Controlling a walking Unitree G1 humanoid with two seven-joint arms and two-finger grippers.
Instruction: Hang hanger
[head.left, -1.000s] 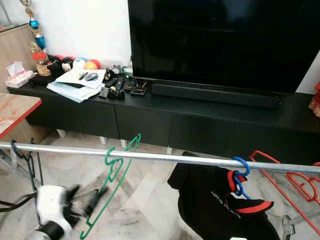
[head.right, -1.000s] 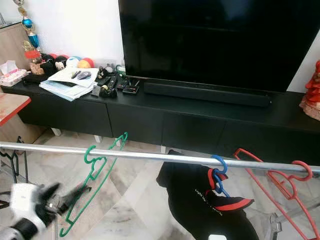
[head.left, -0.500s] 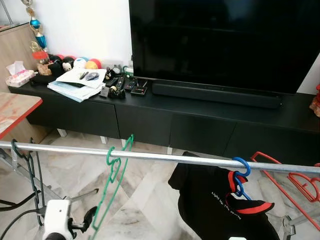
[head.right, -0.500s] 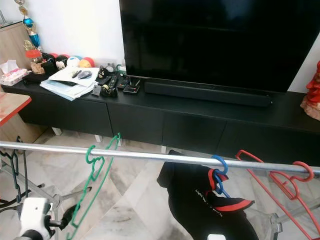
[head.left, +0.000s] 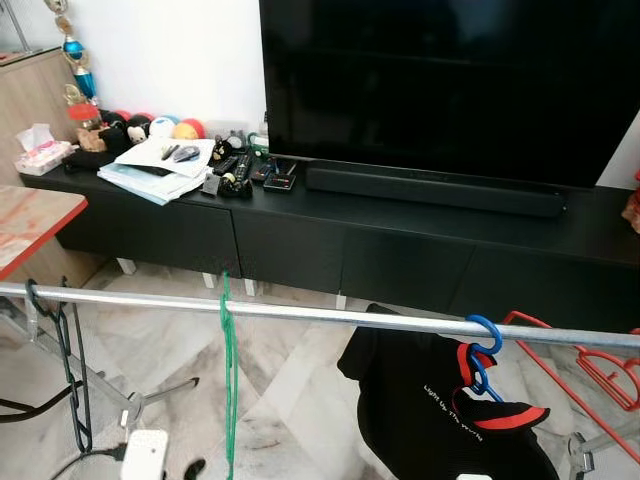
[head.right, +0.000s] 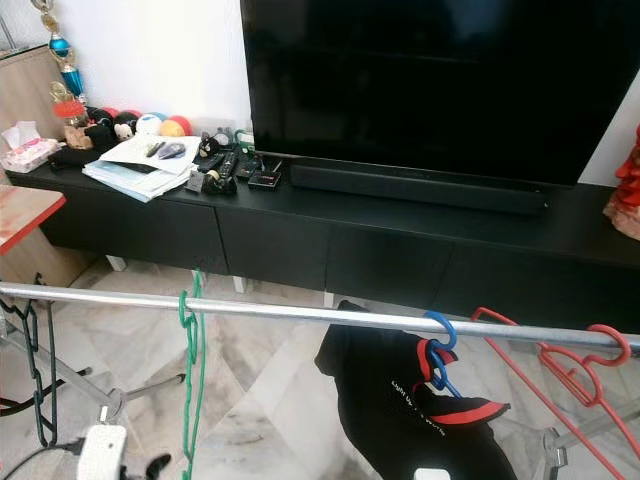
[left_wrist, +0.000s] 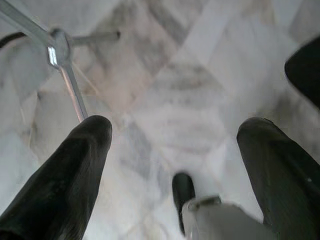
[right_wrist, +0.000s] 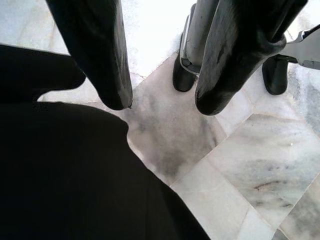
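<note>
left gripper (left_wrist: 172, 165) empty, green hanger (head.left: 229, 400) on rail (head.left: 330, 316)

We see a green hanger (head.right: 190, 370) hanging edge-on from the silver rail (head.right: 300, 312), apparently free of any grip.

the black shirt (head.left: 440, 410), low and right of centre in the left eye view, carries a short slanted line of small white lettering on its chest; the letters are too small to read.

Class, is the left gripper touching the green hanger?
Apart. In the left wrist view the left gripper is open over bare floor; the green hanger hangs free.
</note>
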